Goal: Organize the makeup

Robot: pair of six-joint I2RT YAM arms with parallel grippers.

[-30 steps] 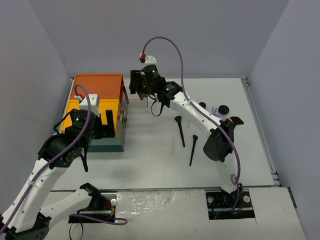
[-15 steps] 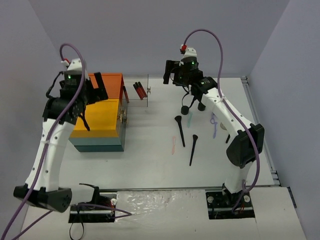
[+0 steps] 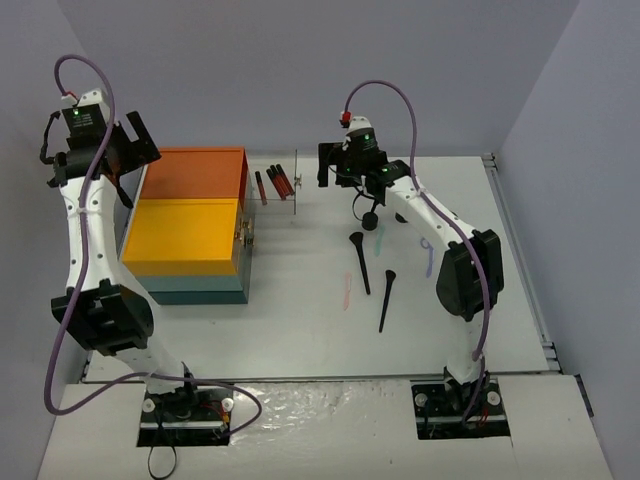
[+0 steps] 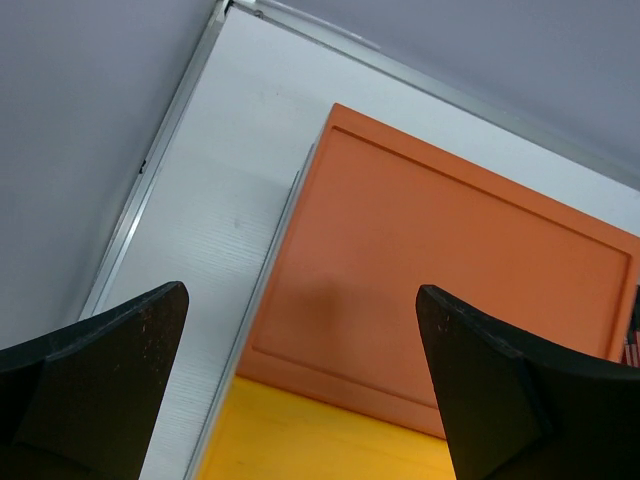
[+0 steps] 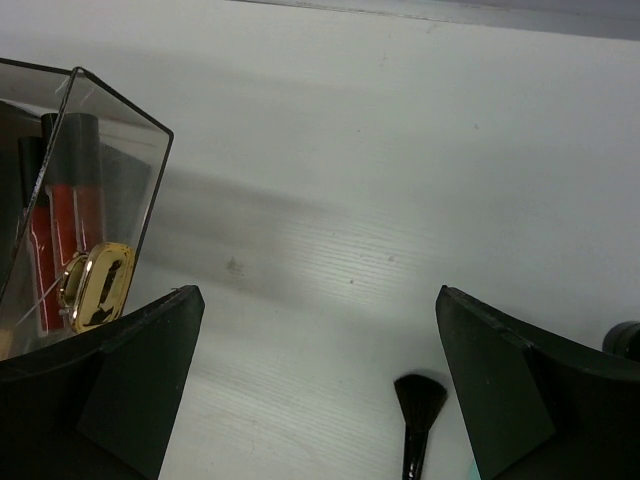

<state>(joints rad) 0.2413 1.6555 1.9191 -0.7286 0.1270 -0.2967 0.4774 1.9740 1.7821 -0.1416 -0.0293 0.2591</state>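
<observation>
Top external, brushes (image 3: 361, 266) central, box (image 3: 190, 235) far left

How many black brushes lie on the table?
2: the left brush at the middle of the table, the right brush beside it. The right arm may hide others.

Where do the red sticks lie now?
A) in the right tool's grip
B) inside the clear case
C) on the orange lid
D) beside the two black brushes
B: the red sticks show behind the wall of the clear case in the right wrist view, while the right tool is open and holds nothing.
</observation>
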